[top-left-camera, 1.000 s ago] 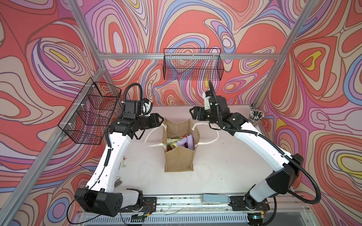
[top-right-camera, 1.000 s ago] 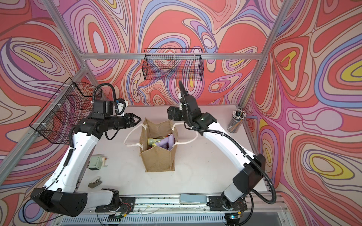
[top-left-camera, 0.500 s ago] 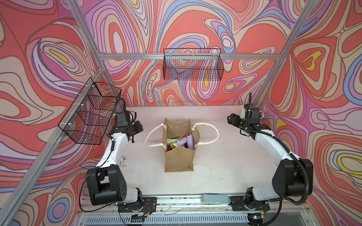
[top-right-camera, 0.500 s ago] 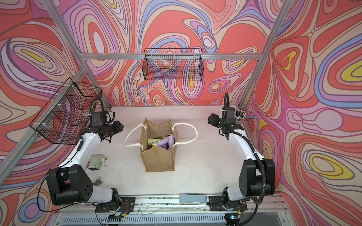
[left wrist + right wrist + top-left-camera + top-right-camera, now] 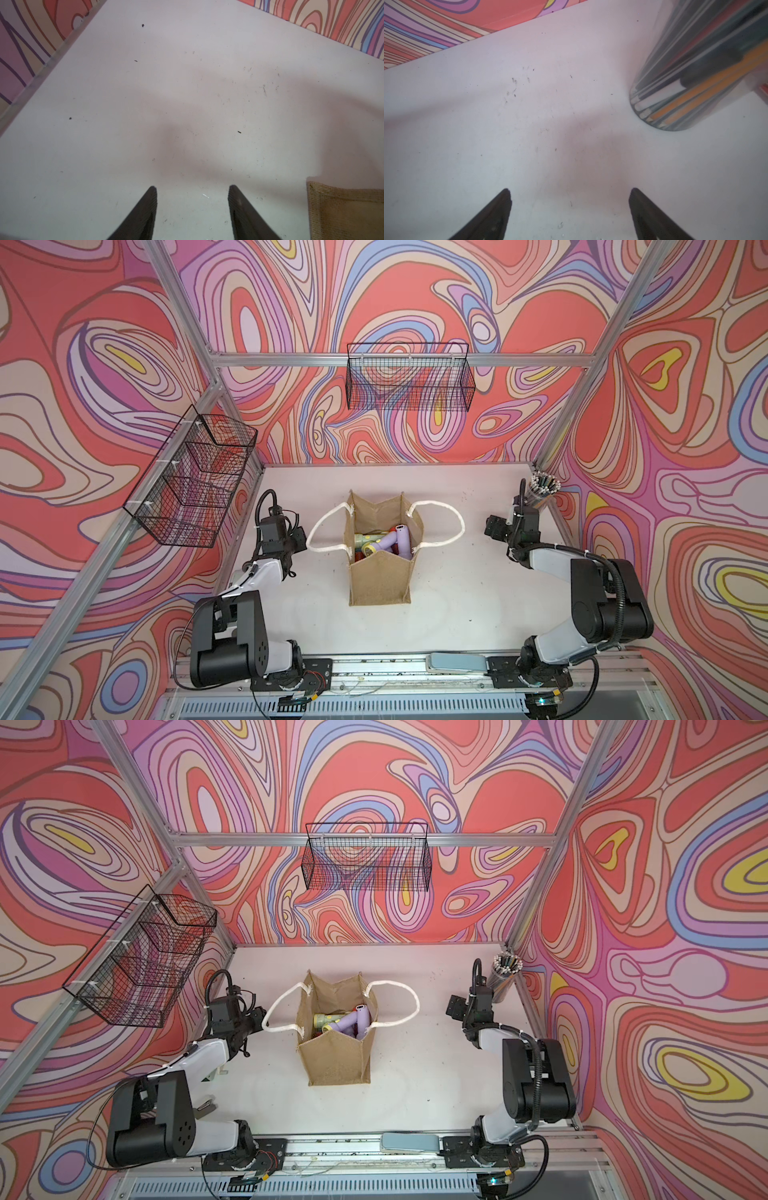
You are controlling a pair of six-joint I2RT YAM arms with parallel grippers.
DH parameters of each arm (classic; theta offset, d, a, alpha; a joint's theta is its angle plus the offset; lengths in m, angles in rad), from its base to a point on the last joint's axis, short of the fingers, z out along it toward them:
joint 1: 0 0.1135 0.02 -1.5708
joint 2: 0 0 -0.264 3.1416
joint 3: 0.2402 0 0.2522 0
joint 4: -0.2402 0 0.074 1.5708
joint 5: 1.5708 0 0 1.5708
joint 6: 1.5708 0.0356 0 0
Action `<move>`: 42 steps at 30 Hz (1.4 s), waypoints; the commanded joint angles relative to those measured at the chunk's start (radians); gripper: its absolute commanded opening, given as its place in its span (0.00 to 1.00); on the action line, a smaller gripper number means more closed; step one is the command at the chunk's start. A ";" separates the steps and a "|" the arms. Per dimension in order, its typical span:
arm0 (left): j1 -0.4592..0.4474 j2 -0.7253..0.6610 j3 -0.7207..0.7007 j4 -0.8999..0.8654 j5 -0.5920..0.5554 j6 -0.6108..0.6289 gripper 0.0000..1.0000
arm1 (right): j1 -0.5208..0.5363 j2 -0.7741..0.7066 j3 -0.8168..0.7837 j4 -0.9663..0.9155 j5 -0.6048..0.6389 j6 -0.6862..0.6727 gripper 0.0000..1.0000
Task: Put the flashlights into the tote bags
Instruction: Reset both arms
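The tan jute tote bag (image 5: 380, 583) (image 5: 334, 1063) stands upright mid-table, its white rope handles splayed to either side. Several flashlights lie inside it, among them a lilac one (image 5: 392, 543) (image 5: 355, 1020) and a pale green one (image 5: 365, 538) (image 5: 323, 1018). My left gripper (image 5: 300, 537) (image 5: 255, 1018) (image 5: 192, 188) hovers over bare table just left of the bag, open and empty; a corner of the tote bag (image 5: 345, 209) shows in its wrist view. My right gripper (image 5: 492, 526) (image 5: 455, 1006) (image 5: 570, 190) is far right of the bag, open and empty.
A clear cup of pencils (image 5: 540, 489) (image 5: 695, 72) stands in the back right corner, close to the right wrist. Black wire baskets hang on the back wall (image 5: 409, 381) and the left wall (image 5: 191, 481). A grey pad (image 5: 457, 662) lies on the front rail.
Both arms have pulled back from above the bag and folded out to the table's sides. The left jaws have widened a little.
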 commanded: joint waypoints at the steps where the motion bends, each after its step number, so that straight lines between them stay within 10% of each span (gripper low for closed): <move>1: 0.000 -0.016 -0.048 0.194 -0.022 0.042 0.65 | -0.006 0.011 -0.050 0.190 0.045 -0.071 0.92; 4: 0.001 0.029 -0.106 0.301 -0.005 0.032 0.73 | -0.006 0.007 -0.128 0.394 0.020 -0.083 0.93; 6: 0.001 0.056 -0.117 0.351 0.021 0.031 0.99 | -0.005 0.031 -0.176 0.533 0.011 -0.108 0.94; 11: -0.001 0.070 -0.178 0.521 0.061 0.061 1.00 | -0.006 0.134 -0.267 0.807 -0.017 -0.119 0.96; 21: -0.091 0.088 -0.235 0.636 -0.026 0.137 1.00 | -0.001 0.131 -0.195 0.659 -0.054 -0.139 0.98; 24: -0.152 0.210 -0.304 0.912 -0.079 0.202 1.00 | 0.000 0.131 -0.195 0.657 -0.053 -0.140 0.98; 42: -0.157 0.183 -0.206 0.679 -0.090 0.204 1.00 | 0.000 0.133 -0.193 0.659 -0.054 -0.140 0.98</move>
